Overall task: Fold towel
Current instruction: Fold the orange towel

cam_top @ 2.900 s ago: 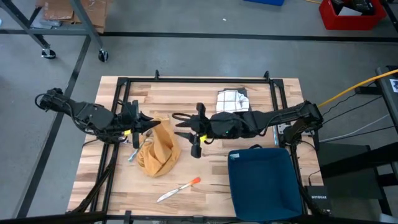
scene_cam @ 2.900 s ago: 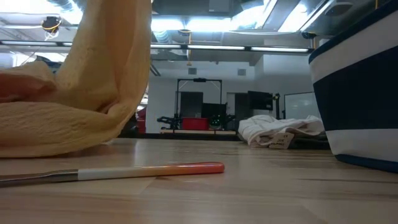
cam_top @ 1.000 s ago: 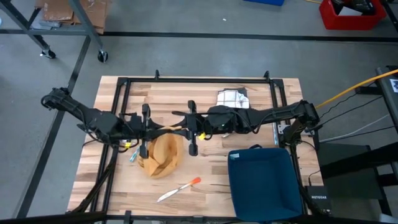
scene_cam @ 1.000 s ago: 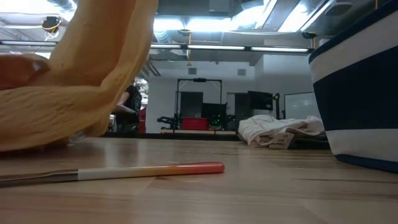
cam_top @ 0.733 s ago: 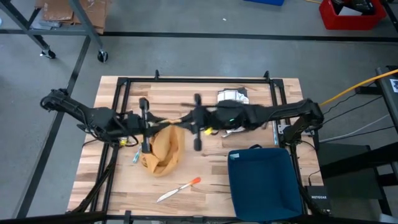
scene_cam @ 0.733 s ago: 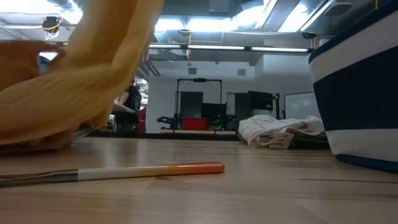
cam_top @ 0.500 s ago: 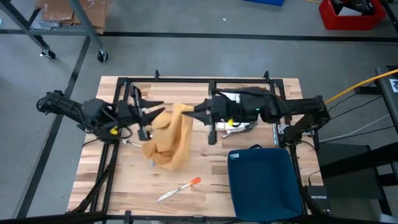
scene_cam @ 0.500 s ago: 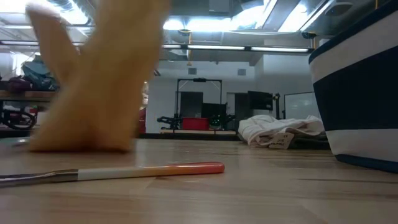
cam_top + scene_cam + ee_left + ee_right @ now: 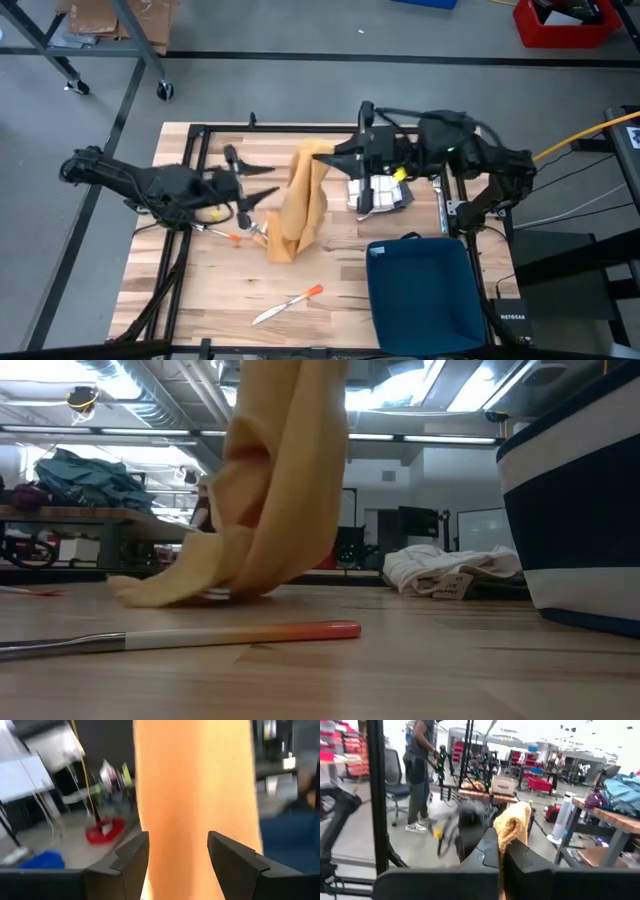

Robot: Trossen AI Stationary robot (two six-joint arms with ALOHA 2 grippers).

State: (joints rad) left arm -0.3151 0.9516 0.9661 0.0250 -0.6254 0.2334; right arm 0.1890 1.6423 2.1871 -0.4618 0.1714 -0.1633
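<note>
The orange towel (image 9: 300,200) hangs in a long bunch from my right gripper (image 9: 322,153), which is shut on its top, high over the middle of the table. The towel's lower end (image 9: 190,588) lies crumpled on the wood. My left gripper (image 9: 268,184) stands open just to the towel's left, pointing level at it. In the left wrist view the towel (image 9: 195,795) fills the space beyond the parted fingers (image 9: 130,860). My right gripper pinches the towel's upper end (image 9: 514,822) between its two shut fingers, and a tuft of cloth sticks up past them. The fingers point level toward the table's left. The towel hangs below them in bunched folds, its lower end (image 9: 283,245) resting on the table.
A dark blue bin (image 9: 425,290) stands at the near right. A white checked cloth (image 9: 385,192) lies under my right arm. An orange-handled tool (image 9: 290,303) lies near the front, and a small orange pen (image 9: 236,237) to the towel's left. A black frame (image 9: 300,128) rims the table.
My right gripper has risen and gone toward the table's far right, drawing the towel up from where it hung at my left gripper into a long hanging bunch. The towel's lower end slid to the right along the table. My left gripper has opened, let go of the towel and swung slightly toward the far edge.
</note>
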